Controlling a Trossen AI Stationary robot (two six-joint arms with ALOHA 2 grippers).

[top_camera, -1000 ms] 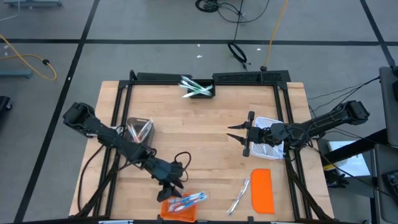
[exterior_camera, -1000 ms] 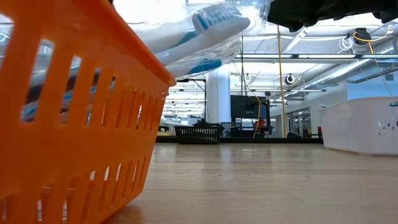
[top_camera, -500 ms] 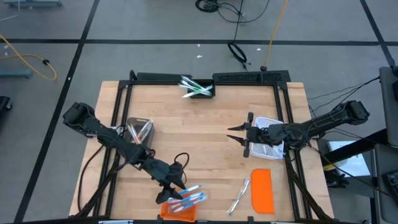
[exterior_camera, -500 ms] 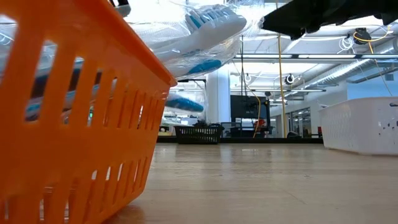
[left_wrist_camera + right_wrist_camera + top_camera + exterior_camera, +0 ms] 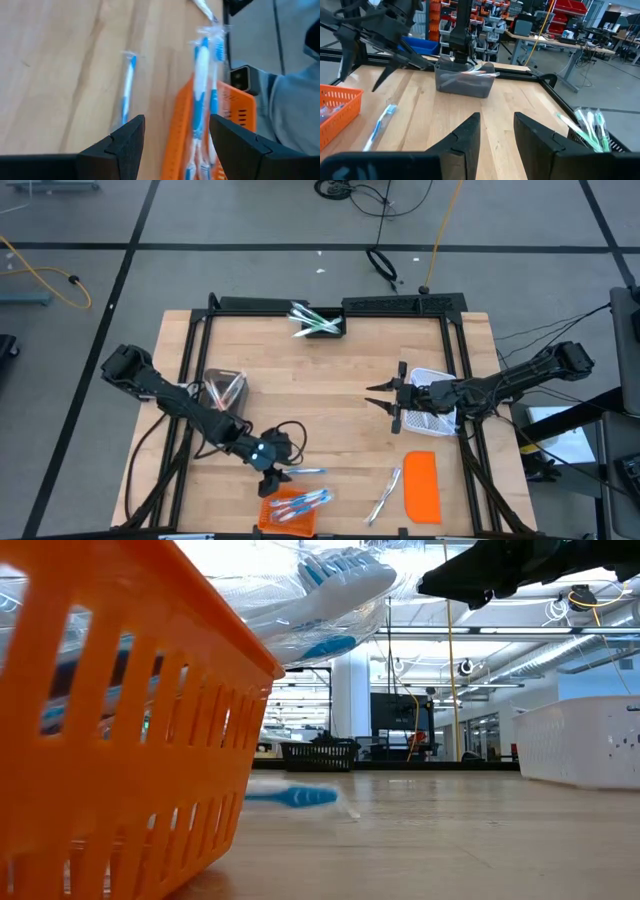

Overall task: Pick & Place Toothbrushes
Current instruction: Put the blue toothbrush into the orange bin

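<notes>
Blue toothbrush (image 5: 303, 471) now apparently on table; left gripper (image 5: 272, 470) fingers open.

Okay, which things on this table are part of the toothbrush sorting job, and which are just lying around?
Part of the job:
- blue-and-white wrapped toothbrushes in the orange slotted basket
- single blue toothbrush on the wood
- green toothbrushes in the black bin
- open left gripper

Lying about:
- flat orange lid
- white mesh basket
- waiting right gripper

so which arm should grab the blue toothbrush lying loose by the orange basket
Left. Its hand is open beside the blue toothbrush near the orange basket; the right hand waits across the table by the white basket.
</notes>
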